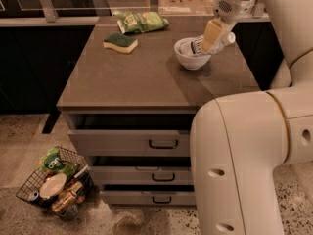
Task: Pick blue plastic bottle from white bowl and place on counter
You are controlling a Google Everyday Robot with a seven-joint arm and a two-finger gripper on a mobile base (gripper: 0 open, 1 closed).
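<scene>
The white bowl [191, 60] stands on the right part of the counter [137, 77]. The clear bottle [195, 46] lies across the bowl, its white cap [228, 38] sticking out over the right rim. My gripper [212, 35] reaches down from the upper right and sits right over the bottle's cap end, hiding part of it. I cannot see whether it touches the bottle.
A green and yellow sponge [120, 42] and a green snack bag [143, 21] lie at the back of the counter. Three drawers with black handles [163, 144] are below. A wire basket [54, 182] of clutter sits on the floor at left. My arm's large white body [249, 160] fills the right foreground.
</scene>
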